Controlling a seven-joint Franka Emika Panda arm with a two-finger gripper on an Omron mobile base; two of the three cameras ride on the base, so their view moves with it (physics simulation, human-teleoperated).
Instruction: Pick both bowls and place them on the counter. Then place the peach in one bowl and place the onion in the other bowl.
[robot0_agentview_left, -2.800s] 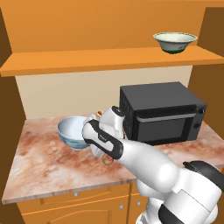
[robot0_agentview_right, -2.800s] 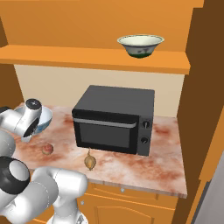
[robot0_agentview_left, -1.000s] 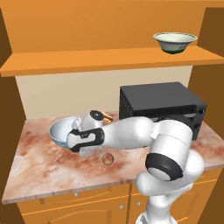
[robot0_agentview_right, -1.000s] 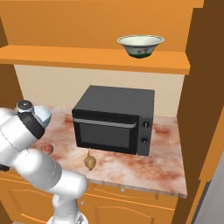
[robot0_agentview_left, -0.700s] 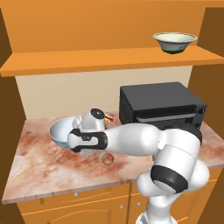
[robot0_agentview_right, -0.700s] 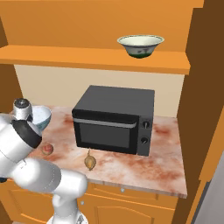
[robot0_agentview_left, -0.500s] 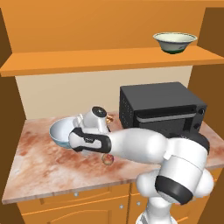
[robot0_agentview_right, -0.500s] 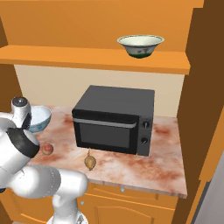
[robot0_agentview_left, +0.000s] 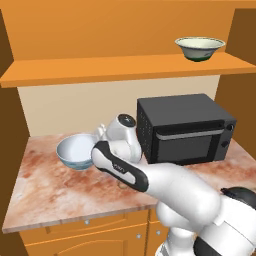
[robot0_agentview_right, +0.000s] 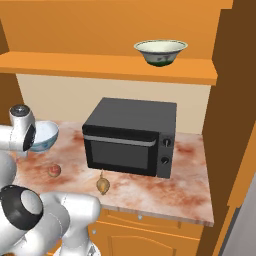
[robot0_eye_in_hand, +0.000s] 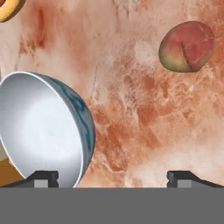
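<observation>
Looking down past my gripper (robot0_eye_in_hand: 111, 177), I see its two tips standing wide apart with nothing between them, so the deep white ceramic bowl with the blue outside pattern (robot0_agentview_left: 76, 151) is free on the reddish marbled stone table (robot0_agentview_left: 45, 190), well left of the black microwave oven (robot0_agentview_left: 184, 128); I judge this bowl's placing done, and it sits on open slab so that fruit can be dropped in from above. In the hand view one dark tip lies right at its rim, so I would lift clear before swinging away, lest I tip it. The wider flared cream bowl with the dark green foot (robot0_agentview_left: 199, 48) stands on the orange wooden shelf (robot0_agentview_left: 115, 67) above the microwave, so that fetch is still owed. The small round reddish peach (robot0_agentview_right: 54, 171) rests on the table in front of the microwave's left corner, near the white bowl, handy for loading. The golden-brown onion with its thin stem (robot0_agentview_right: 102, 185) lies just before the microwave's door, close to the table's front edge. An orange-yellow scrap shows at the hand view's corner; I cannot tell what it is.
</observation>
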